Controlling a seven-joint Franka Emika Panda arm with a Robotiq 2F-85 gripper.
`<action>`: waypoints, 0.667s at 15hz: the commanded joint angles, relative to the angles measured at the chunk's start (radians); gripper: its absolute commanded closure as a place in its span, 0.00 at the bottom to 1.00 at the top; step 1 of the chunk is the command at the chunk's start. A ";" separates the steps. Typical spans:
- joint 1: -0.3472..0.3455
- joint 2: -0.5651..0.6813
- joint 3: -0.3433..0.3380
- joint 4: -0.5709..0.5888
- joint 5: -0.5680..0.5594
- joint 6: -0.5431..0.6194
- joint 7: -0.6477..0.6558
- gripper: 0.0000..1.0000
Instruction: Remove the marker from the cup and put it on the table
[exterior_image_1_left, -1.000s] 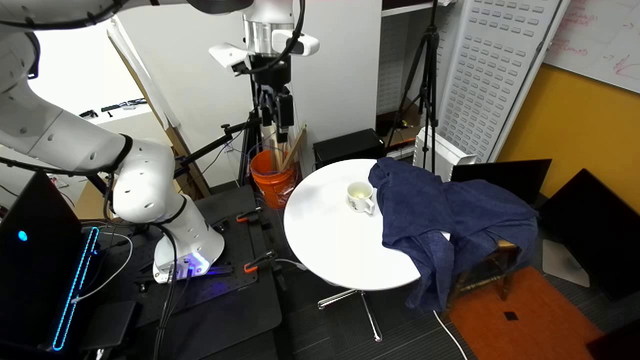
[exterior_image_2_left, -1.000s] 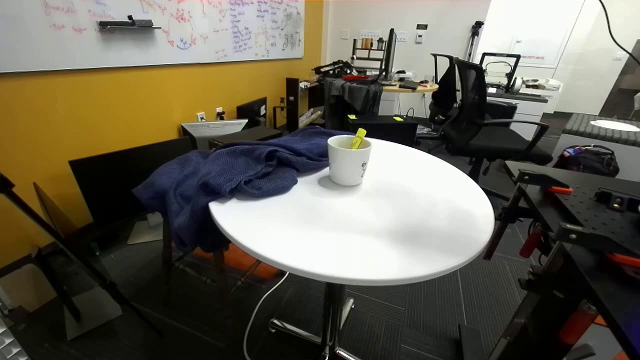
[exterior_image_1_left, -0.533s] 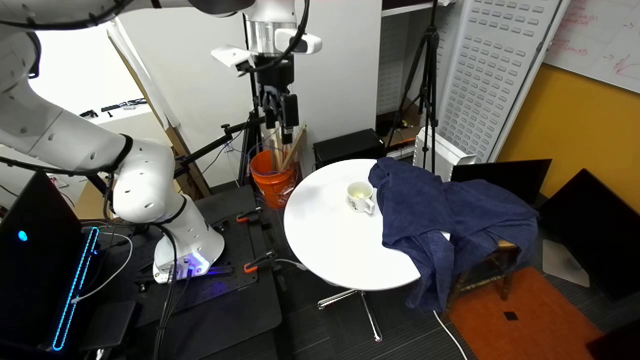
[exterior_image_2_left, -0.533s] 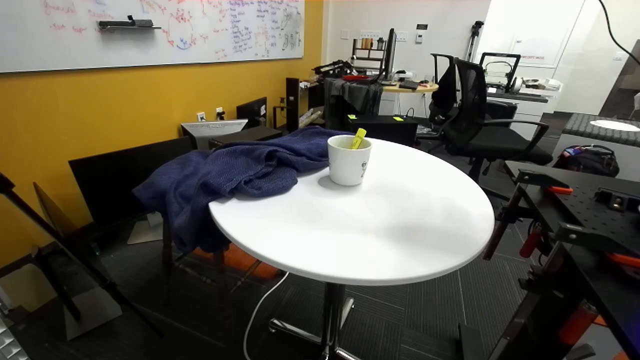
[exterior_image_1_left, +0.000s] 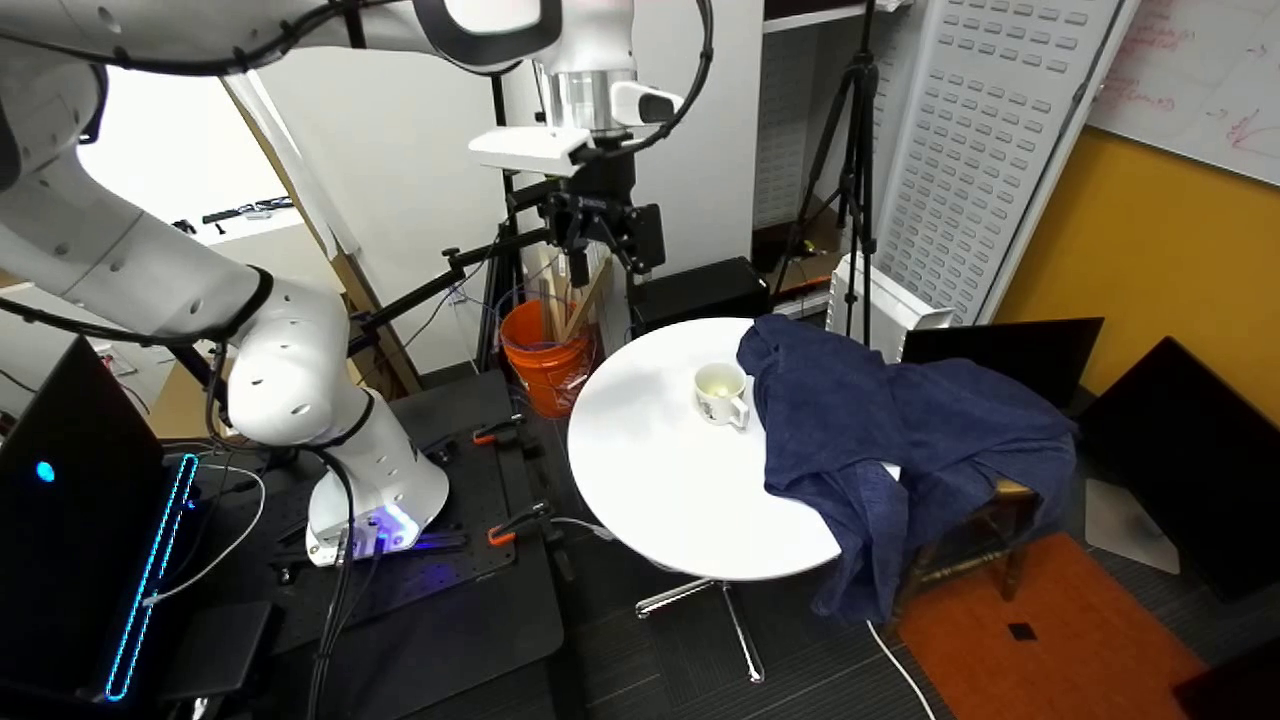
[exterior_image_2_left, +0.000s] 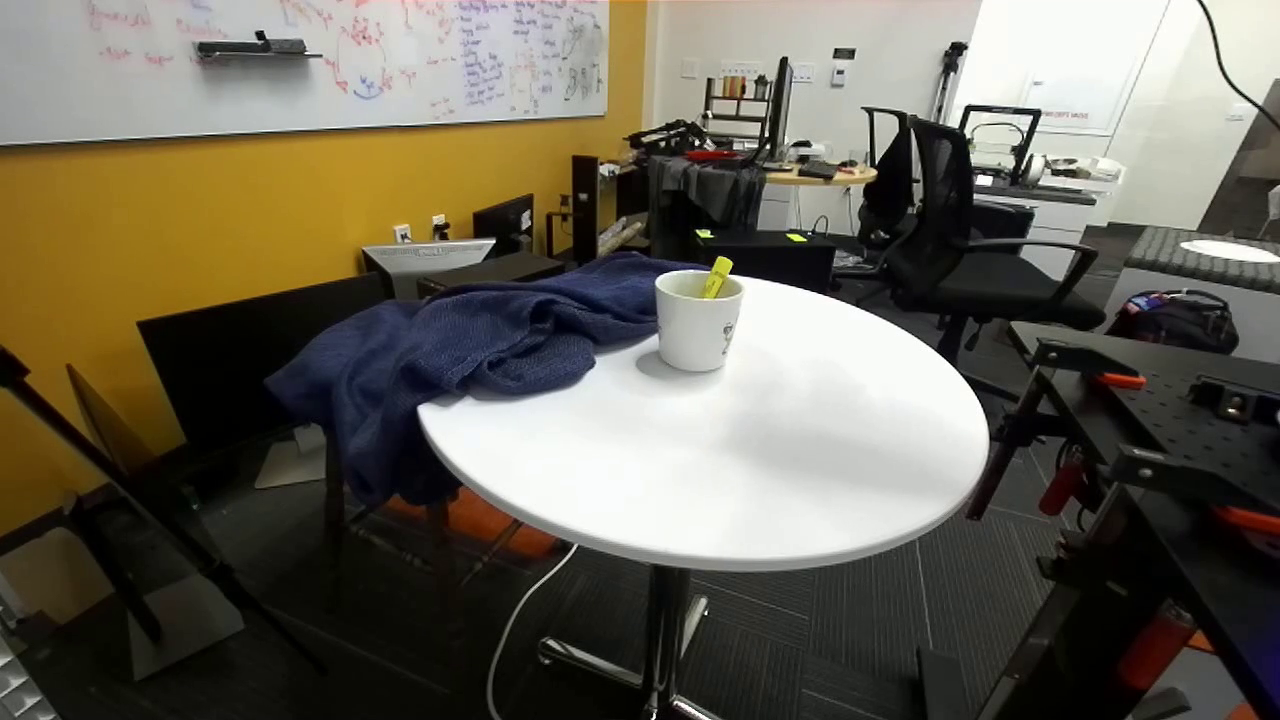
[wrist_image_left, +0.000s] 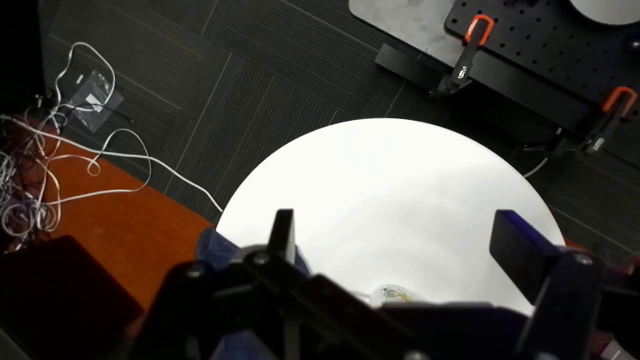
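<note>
The cup (exterior_image_1_left: 716, 407) is small, cream-white, and stands upright on the round white table (exterior_image_1_left: 660, 490). In an exterior view the cup (exterior_image_2_left: 690, 335) holds a yellow marker (exterior_image_2_left: 716, 278), which leans with its end above the rim. My gripper (exterior_image_1_left: 613, 262) is open and empty. It is high above the table's far-left edge in an exterior view, well apart from the cup. In the wrist view the open fingers (wrist_image_left: 395, 215) frame the white tabletop (wrist_image_left: 380, 160). The cup (wrist_image_left: 385, 294) shows partly at the bottom there, mostly hidden by the gripper body.
A dark blue cloth (exterior_image_1_left: 850, 420) covers part of the table beside the cup and a chair. An orange bucket (exterior_image_1_left: 548, 375) with wooden sticks stands on the floor beyond the table. A black tripod (exterior_image_1_left: 855, 180) stands behind. The black robot bench (exterior_image_1_left: 470, 600) carries clamps.
In an exterior view my arm and gripper have moved right, and the wrist sits a little lower. The gripper has turned, so its two fingers show farther apart. The cup and marker have not moved.
</note>
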 joint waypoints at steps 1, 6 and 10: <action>0.022 0.025 -0.016 -0.024 -0.035 0.105 -0.143 0.00; 0.027 0.047 -0.017 -0.061 0.008 0.224 -0.313 0.00; 0.030 0.060 -0.011 -0.087 0.016 0.278 -0.415 0.00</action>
